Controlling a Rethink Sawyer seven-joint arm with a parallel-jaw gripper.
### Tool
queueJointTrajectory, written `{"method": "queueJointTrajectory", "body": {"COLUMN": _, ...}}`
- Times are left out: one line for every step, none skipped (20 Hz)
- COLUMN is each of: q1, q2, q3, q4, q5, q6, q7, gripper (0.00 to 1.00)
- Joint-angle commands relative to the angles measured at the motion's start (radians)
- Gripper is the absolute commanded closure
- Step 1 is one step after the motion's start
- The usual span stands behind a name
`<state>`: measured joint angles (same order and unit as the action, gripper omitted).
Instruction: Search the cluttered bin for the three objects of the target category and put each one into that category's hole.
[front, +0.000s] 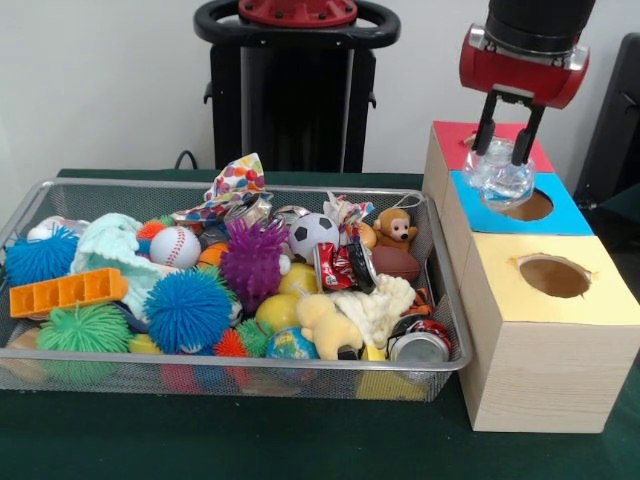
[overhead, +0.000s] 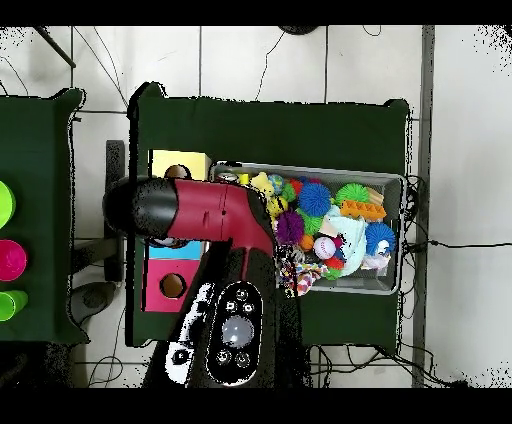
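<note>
My gripper (front: 503, 156) hangs at the right of the front view, shut on a clear crumpled plastic bottle (front: 500, 180). It holds the bottle just above the round hole (front: 530, 207) of the blue-topped box (front: 570, 215). The silver wire-mesh bin (front: 230, 378) stands to the left of the boxes, full of toys and trash. Crushed cans (front: 420, 346) lie in its near right corner and a red can (front: 338, 268) lies mid-bin. In the overhead view the arm (overhead: 200, 212) covers the gripper and most of the blue box; the bin's rim (overhead: 398, 182) shows to the right.
A red-topped box (front: 455, 132) stands behind the blue one and a yellow-topped box (front: 600, 300) with its own hole (front: 553, 275) in front. The bin holds a baseball (front: 175, 246), a soccer ball (front: 313, 235), a purple spiky ball (front: 253, 262) and a monkey plush (front: 395, 228).
</note>
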<state>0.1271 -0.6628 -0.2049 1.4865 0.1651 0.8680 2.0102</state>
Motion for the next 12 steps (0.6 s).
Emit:
{"method": "queueJointTrajectory", "body": {"q1": 0.017, "q2": 0.027, "q3": 0.01, "q4": 0.191, "q5": 0.038, "q6": -0.14, "q7": 0.271, "gripper": 1.0}}
{"method": "queueJointTrajectory", "body": {"q1": 0.021, "q2": 0.029, "q3": 0.011, "q4": 0.198, "q5": 0.042, "q6": -0.152, "q7": 0.273, "gripper": 1.0}}
{"method": "queueJointTrajectory", "body": {"q1": 0.027, "q2": 0.028, "q3": 0.009, "q4": 0.209, "q5": 0.045, "q6": -0.164, "q7": 0.276, "gripper": 1.0}}
{"method": "queueJointTrajectory", "body": {"q1": 0.031, "q2": 0.027, "q3": 0.009, "q4": 0.217, "q5": 0.048, "q6": -0.173, "q7": 0.277, "gripper": 1.0}}
{"method": "queueJointTrajectory", "body": {"q1": 0.035, "q2": 0.03, "q3": 0.008, "q4": 0.218, "q5": 0.05, "q6": -0.178, "q7": 0.278, "gripper": 1.0}}
{"method": "queueJointTrajectory", "body": {"q1": 0.038, "q2": 0.032, "q3": 0.008, "q4": 0.218, "q5": 0.053, "q6": -0.181, "q7": 0.28, "gripper": 1.0}}
{"method": "queueJointTrajectory", "body": {"q1": 0.041, "q2": 0.031, "q3": 0.009, "q4": 0.225, "q5": 0.056, "q6": -0.187, "q7": 0.28, "gripper": 1.0}}
{"method": "queueJointTrajectory", "body": {"q1": 0.046, "q2": 0.03, "q3": 0.009, "q4": 0.231, "q5": 0.06, "q6": -0.192, "q7": 0.281, "gripper": 1.0}}
{"method": "queueJointTrajectory", "body": {"q1": 0.049, "q2": 0.033, "q3": 0.007, "q4": 0.229, "q5": 0.063, "q6": -0.192, "q7": 0.282, "gripper": 1.0}}
{"method": "queueJointTrajectory", "body": {"q1": 0.053, "q2": 0.034, "q3": 0.006, "q4": 0.225, "q5": 0.066, "q6": -0.189, "q7": 0.284, "gripper": 1.0}}
{"method": "queueJointTrajectory", "body": {"q1": 0.056, "q2": 0.036, "q3": 0.004, "q4": 0.222, "q5": 0.069, "q6": -0.186, "q7": 0.286, "gripper": 1.0}}
{"method": "queueJointTrajectory", "body": {"q1": 0.058, "q2": 0.038, "q3": 0.004, "q4": 0.217, "q5": 0.073, "q6": -0.182, "q7": 0.286, "gripper": 1.0}}
